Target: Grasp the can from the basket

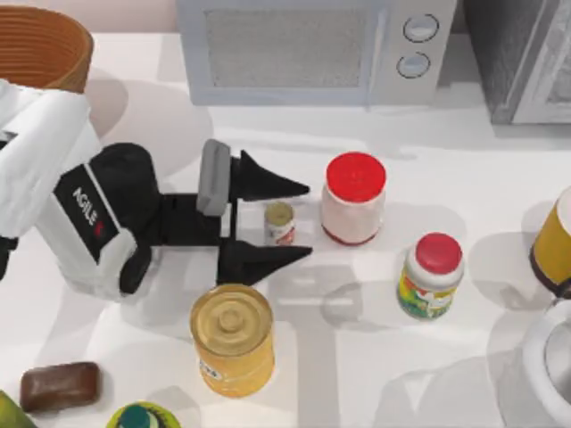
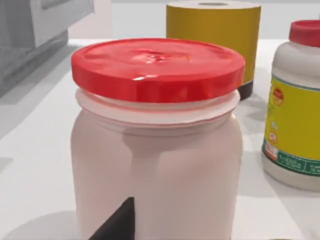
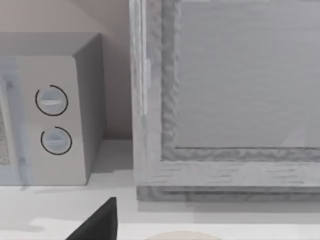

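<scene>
Basket [image 1: 40,45] stands at the bench's [image 1: 375,357] far left corner. Left gripper [image 1: 299,221] lies low, fingers spread, unclenched, either side of the small can [image 1: 279,223], which stands upright on the bench, not in the basket. Judged light, rigid, slick-sided; grip mid-wall. Left wrist view shows the red-lidded jar [image 2: 155,145] beyond. Right gripper [image 3: 95,222]: state cannot be told.
</scene>
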Available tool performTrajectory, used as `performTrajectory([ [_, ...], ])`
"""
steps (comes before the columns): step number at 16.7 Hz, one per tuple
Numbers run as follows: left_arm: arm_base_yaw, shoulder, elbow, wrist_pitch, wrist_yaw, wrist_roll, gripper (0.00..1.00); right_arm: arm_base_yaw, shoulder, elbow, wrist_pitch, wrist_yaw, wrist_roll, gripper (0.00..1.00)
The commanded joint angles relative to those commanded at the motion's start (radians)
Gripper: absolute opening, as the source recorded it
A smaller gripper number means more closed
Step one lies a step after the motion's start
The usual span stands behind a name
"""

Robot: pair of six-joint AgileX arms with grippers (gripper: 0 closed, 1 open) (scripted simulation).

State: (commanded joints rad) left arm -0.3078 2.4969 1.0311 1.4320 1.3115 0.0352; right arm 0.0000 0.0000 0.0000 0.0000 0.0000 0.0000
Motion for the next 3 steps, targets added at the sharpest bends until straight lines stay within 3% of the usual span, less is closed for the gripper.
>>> performTrajectory([
  [3,0.0,0.0,0.0,0.0,0.0,0.0,1.0,0.0,0.0,0.0,0.0,0.0,0.0,1.0],
])
